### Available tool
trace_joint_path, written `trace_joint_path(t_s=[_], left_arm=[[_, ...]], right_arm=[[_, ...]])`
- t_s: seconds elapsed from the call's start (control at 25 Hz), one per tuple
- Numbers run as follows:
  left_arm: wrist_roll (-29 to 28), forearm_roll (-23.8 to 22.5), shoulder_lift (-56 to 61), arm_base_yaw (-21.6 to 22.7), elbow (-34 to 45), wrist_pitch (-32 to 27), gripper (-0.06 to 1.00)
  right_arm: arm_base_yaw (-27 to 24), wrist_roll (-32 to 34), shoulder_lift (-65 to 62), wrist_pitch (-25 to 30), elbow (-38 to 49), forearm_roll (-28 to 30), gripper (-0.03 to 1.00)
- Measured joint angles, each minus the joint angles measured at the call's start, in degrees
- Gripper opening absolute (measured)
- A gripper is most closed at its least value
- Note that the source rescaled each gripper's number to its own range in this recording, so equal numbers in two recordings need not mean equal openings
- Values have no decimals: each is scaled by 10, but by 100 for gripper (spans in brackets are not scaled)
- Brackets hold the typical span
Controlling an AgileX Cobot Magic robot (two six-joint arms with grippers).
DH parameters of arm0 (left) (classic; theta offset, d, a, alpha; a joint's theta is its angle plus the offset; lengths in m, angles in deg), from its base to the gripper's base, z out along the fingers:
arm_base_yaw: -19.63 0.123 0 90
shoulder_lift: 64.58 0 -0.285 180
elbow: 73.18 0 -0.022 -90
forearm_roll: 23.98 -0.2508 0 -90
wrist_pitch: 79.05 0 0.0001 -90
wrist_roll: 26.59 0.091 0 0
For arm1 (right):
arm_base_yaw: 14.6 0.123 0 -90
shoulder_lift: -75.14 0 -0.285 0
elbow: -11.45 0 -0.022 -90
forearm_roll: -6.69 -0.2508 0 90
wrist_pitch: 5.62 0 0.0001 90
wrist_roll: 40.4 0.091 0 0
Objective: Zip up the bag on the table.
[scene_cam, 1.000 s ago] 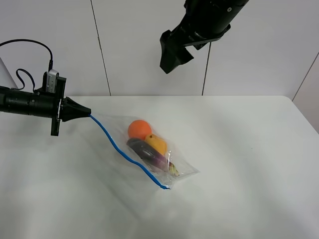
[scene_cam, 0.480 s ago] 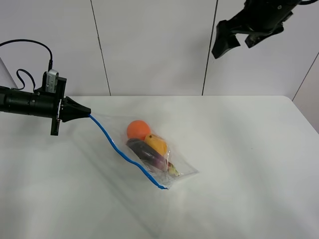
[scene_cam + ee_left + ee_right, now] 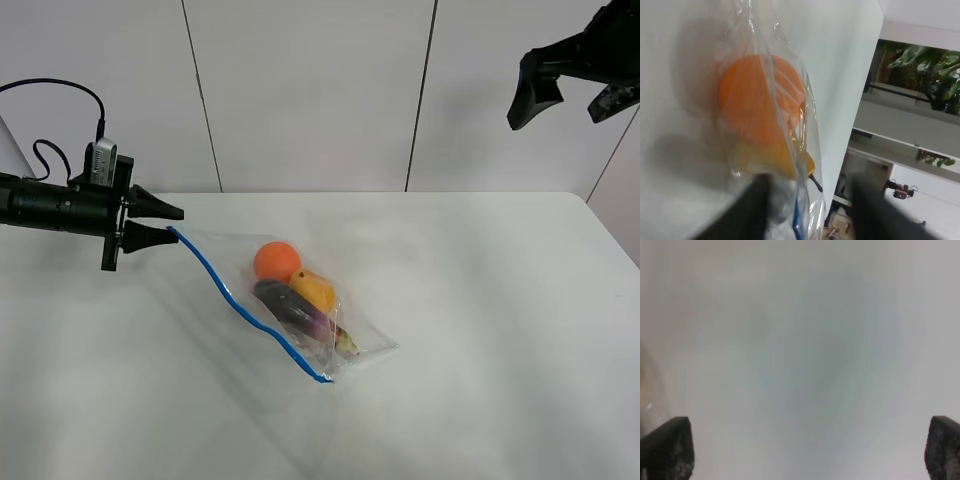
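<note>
The clear bag [image 3: 300, 310] lies on the white table [image 3: 480, 300], with an orange ball, a yellow fruit and a purple vegetable inside. Its blue zipper strip [image 3: 240, 305] runs from the bag's near corner up to its far left corner. My left gripper [image 3: 160, 224] is open, its two fingertips spread just beside the strip's left end. In the left wrist view the bag [image 3: 765, 100] lies ahead of the spread left gripper [image 3: 810, 210]. My right gripper [image 3: 570, 100] is open and empty, high above the table's back right, and it also shows in the right wrist view [image 3: 805, 450].
A white panelled wall [image 3: 300, 90] stands behind the table. A black cable [image 3: 60, 85] loops above the left arm. The right wrist view is a blurred pale surface.
My left gripper has opened and let go of the zipper strip's end, which dropped slightly. My right gripper has swung from above the table's middle to the upper right.
</note>
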Motion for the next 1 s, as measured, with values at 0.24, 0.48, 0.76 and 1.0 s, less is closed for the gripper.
trace_joint_path(t_s=[0.24,0.48,0.76,1.0], left_arm=[[14,-33,0,1,-15,3,97],[-46,-217,34,5,-85,35,99],[-159,-473,145,-29,-113,69,100],[-205,-584,264,-70,-113,44,100]], right_arm=[[0,5,-64,1,48,28,100],[0,6,-140,1,130,44,100],[-20,26,-179,1,214,64,100],[-33,25,-194,1,219,49,100]])
